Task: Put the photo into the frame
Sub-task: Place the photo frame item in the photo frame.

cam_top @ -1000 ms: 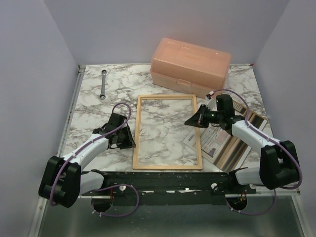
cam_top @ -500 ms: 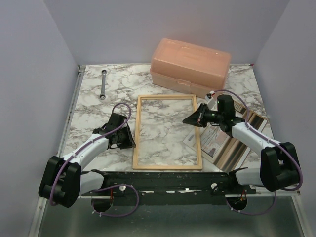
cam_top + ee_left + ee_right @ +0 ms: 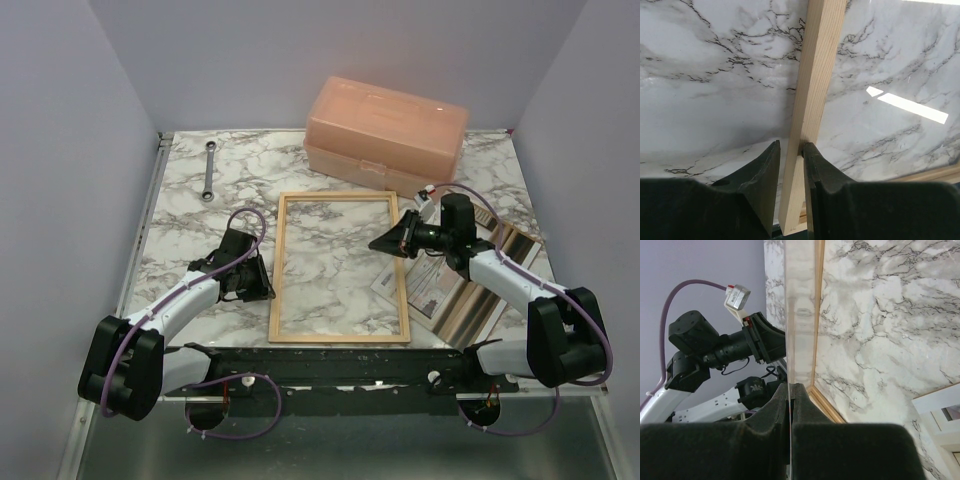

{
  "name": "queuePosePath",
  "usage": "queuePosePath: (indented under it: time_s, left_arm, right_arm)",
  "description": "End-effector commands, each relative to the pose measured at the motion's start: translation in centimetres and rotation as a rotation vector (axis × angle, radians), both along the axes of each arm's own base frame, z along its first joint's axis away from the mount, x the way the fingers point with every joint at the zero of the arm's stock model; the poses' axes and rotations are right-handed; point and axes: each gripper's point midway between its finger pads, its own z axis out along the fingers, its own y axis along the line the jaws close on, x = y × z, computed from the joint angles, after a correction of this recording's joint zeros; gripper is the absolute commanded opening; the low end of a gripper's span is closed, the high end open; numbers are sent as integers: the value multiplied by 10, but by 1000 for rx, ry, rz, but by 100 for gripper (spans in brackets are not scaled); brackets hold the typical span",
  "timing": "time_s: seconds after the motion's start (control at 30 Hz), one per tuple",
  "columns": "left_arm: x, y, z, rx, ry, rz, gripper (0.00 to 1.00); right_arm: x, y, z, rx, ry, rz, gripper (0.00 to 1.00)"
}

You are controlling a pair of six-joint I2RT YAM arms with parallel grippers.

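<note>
1. The left fingers point(image 3: 765, 170) stand slightly apart astride the left rail of the frame point(image 3: 816, 85). One touches the wood and the other sits just off it.
2. The right fingers point(image 3: 777, 407) are pressed together on a thin clear sheet point(image 3: 799, 315), seen edge-on beside the frame's moulding.
3. The desk point(image 3: 180, 235) is white marble with grey veins, enclosed by plain lilac walls point(image 3: 60, 150).
4. From above, the frame lies flat mid-desk. The photo point(image 3: 437, 290) lies at its 3 o'clock, just beside the right rail, overlapping a brown panel point(image 3: 495, 290) under the right arm. A peach box point(image 3: 385, 130) sits at 1 o'clock and a wrench point(image 3: 209, 172) at 11 o'clock.
5. Only the wrist views show how the fingers sit, and only the top view shows the box and wrench. The right wrist view also catches the left arm point(image 3: 705, 347) across the frame.
</note>
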Motion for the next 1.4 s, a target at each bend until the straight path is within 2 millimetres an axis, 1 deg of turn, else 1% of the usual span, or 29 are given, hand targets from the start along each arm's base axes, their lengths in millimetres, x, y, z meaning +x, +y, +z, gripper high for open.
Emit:
queuePosePath:
  time_s: [0.0, 0.07, 0.27, 0.4, 0.6, 0.77, 1.03, 1.23, 1.37]
  left_arm:
    - [-3, 15, -13, 85, 13, 12, 26]
    - [-3, 15, -13, 85, 14, 12, 26]
    - [-3, 15, -13, 85, 14, 12, 26]
    - [-3, 15, -13, 85, 14, 13, 26]
    - [-2, 15, -13, 84, 12, 12, 25]
    - [-3, 15, -13, 84, 12, 12, 25]
    - [-3, 15, -13, 85, 13, 12, 25]
    - [-2, 15, -12, 84, 11, 11, 25]
    - [-3, 15, -13, 86, 13, 9, 25]
  right_arm:
    - [6, 3, 16, 33, -52, 0, 0]
    - [6, 4, 15, 33, -51, 1, 1]
    - [1, 4, -1, 30, -23, 4, 1]
    - [-1, 4, -6, 26, -12, 6, 0]
    - [0, 5, -5, 29, -17, 4, 1]
    - [-2, 5, -12, 15, -2, 9, 0]
    - [-6, -7, -33, -104, 7, -7, 0]
    - [-12, -11, -53, -145, 32, -1, 0]
    - [-15, -11, -63, -152, 50, 13, 0]
